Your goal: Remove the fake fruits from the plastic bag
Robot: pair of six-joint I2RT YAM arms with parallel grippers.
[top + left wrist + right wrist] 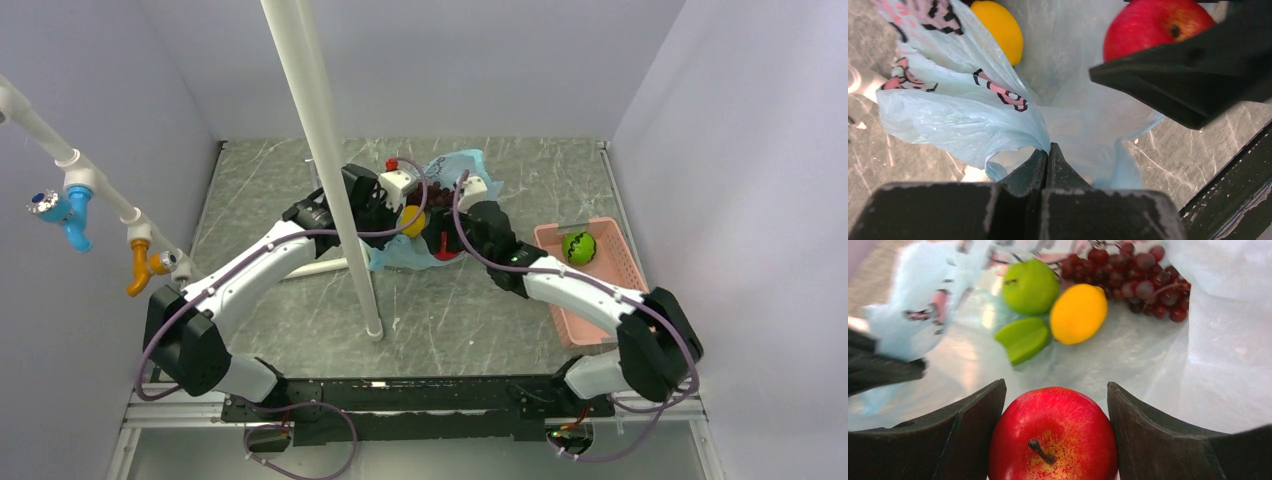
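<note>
Glossy red apple [1053, 437] clasped in right gripper [1056, 386], lemon [1078, 313], dark grapes [1138, 277], perhaps starfruit [1023, 340] beyond, left gripper [1048, 149] pinching pale-blue plastic bag [958, 115]

Bright, even light; plastic bag [908, 330] smeared with blur (left edge).

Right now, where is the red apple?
The red apple sits bottom centre of the right wrist view, held in the right claw inside the plastic bag, near the yellow lemon.
</note>
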